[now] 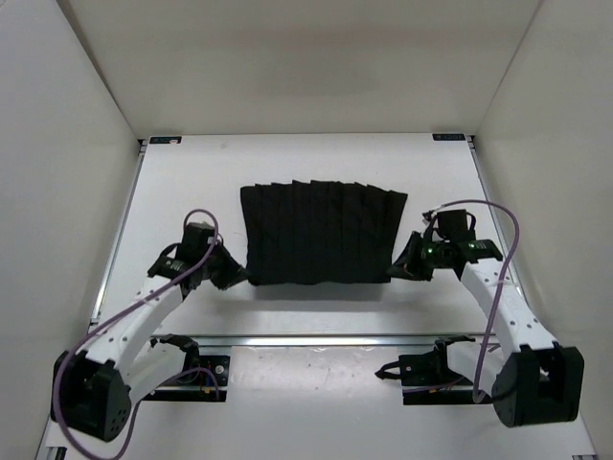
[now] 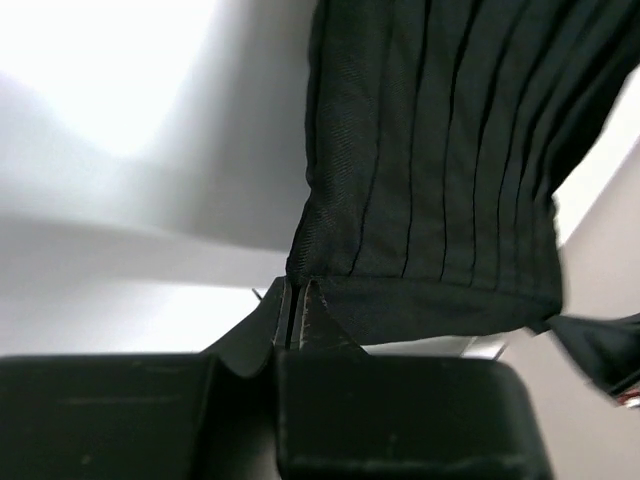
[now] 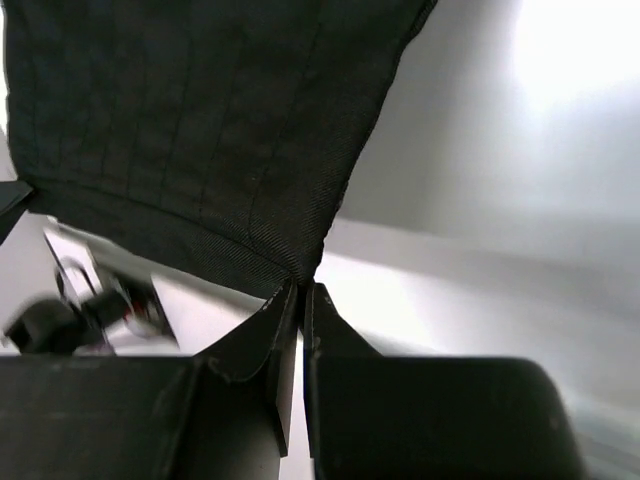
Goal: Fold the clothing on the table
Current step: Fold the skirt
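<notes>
Corners of the clothing [image 1: 321,233] clamped in my left gripper [image 2: 296,305] and right gripper [image 3: 300,300], I'd raise both evenly, keeping it taut.

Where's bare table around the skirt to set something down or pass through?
Widest bare patch: the far strip of the table, between the back rail and the clothing. Also bare: the near strip between its hem and the front rail. Crowded: both near corners, where the left hand and right hand pinch the fabric.
</notes>
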Tool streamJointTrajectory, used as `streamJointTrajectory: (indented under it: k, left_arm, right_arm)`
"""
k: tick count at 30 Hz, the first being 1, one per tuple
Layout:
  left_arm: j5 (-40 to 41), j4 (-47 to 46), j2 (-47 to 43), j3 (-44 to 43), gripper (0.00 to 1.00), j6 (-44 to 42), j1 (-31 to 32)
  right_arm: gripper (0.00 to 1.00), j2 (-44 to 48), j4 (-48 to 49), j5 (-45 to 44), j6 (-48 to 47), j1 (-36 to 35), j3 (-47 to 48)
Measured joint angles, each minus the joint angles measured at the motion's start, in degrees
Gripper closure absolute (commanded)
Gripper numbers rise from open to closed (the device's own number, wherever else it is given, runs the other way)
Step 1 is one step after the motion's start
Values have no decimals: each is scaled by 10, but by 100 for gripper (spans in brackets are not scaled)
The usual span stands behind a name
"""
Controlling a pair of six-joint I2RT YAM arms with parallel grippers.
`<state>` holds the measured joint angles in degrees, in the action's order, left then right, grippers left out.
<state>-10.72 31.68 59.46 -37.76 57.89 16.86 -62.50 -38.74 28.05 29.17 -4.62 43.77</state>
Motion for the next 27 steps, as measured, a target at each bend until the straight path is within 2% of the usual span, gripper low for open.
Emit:
streamJointTrajectory:
  k: [5,9,12,15,16,17,18,19,20,21,22,23,24,27]
  left_arm:
    - [-18,122,-136,40,100,8,55]
    - [-39,174,-181,15,100,11,31]
    - [-50,174,-115,-50,100,14,14]
    - [-53,141,8,-136,99,13,-3]
    - [-54,127,57,-165,95,13,-10]
    - [-58,110,110,-198,82,10,-17]
    - [-59,94,163,-230,67,7,-21]
    - [-65,84,210,-262,60,-2,-23]
    - [-66,79,257,-298,55,-7,-24]
    - [-67,69,303,-334,54,-12,-25]
    - [-67,50,353,-370,47,-20,-28]
    - [-68,33,388,-391,45,-26,-31]
    - [-72,17,411,-400,44,-27,-35]
    - [-86,-15,447,-389,41,-30,-53]
  right_arm:
    - [100,113,-140,0,-9,-32,-14]
    - [100,154,-229,9,-11,-33,18]
    - [100,107,-237,37,-20,7,93]
    - [100,20,-179,60,-23,49,134]
    - [100,-18,-156,65,-22,63,142]
    - [100,-55,-135,69,-22,78,152]
    - [94,-106,-107,75,-20,92,161]
    - [86,-148,-87,76,-17,104,168]
    - [69,-188,-68,72,-13,115,176]
    - [63,-225,-51,68,-10,127,183]
    - [50,-254,-37,63,-9,139,191]
    - [35,-275,-26,57,-7,148,199]
    - [30,-287,-16,48,-7,156,207]
    - [28,-287,-5,14,-12,164,238]
